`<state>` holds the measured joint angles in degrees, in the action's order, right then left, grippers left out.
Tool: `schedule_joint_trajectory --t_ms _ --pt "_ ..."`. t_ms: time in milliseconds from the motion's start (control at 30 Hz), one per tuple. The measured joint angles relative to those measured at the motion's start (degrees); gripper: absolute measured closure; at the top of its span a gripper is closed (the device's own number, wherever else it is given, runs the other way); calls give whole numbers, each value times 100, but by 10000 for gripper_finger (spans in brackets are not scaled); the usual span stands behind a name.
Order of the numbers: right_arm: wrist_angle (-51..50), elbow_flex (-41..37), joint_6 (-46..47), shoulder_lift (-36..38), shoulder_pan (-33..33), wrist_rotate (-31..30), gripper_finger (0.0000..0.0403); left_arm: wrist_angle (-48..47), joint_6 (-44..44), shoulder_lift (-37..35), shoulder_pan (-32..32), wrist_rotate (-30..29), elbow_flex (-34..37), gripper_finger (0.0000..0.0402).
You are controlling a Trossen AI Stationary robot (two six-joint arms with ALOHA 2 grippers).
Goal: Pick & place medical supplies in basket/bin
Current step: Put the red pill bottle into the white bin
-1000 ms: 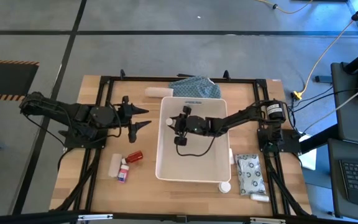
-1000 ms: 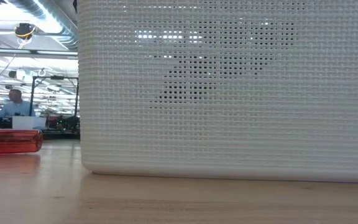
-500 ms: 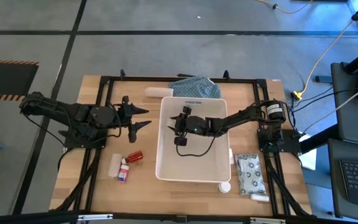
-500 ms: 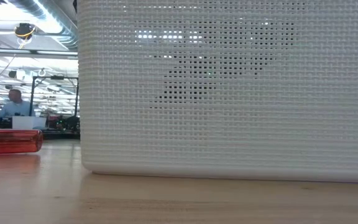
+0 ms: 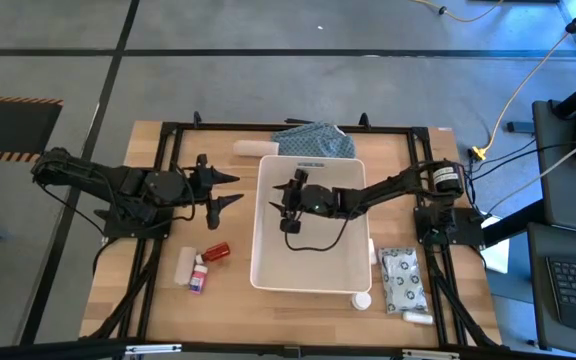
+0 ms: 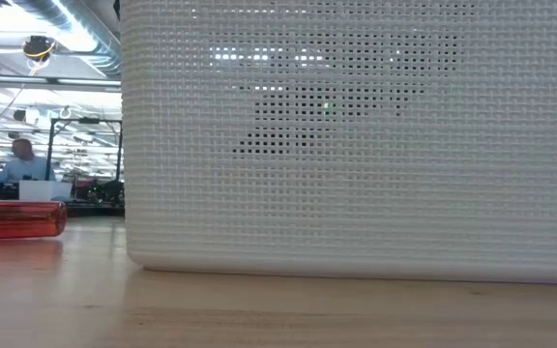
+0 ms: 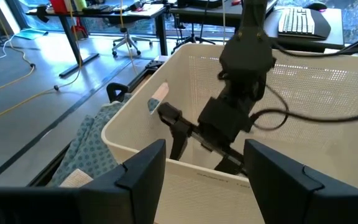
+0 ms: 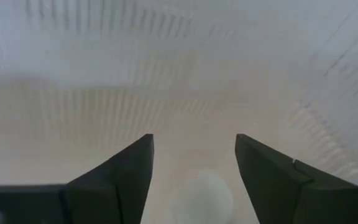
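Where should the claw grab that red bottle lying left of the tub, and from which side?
Judging by the high view, take the red bottle across the middle of its body, from straight above. It lies on its side on the table, so the round body offers two opposite flanks. The open left claw is nearest.

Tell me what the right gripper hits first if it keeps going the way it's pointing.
Most likely the basket's left wall: the right gripper, fingers open and empty, points at the white mesh wall. A pale round shape lies below; depth is unclear.
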<state>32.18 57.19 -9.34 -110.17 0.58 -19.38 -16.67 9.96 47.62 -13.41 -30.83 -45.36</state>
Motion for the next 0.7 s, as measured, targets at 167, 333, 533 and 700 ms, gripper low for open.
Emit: schedule_joint_trajectory --t_ms 167,333,533,700 --pt "-94 2 -31 498 194 -2 175 7 0 0 0 0 0 192" --pt "-762 4 -31 1318 417 -2 175 7 2 0 2 0 0 192" --pt "-3689 5 645 2821 640 15 175 -226 283 2 3 524 0 192" --pt "-5484 -81 1711 4172 873 -49 175 -546 21 99 0 1352 0 192"
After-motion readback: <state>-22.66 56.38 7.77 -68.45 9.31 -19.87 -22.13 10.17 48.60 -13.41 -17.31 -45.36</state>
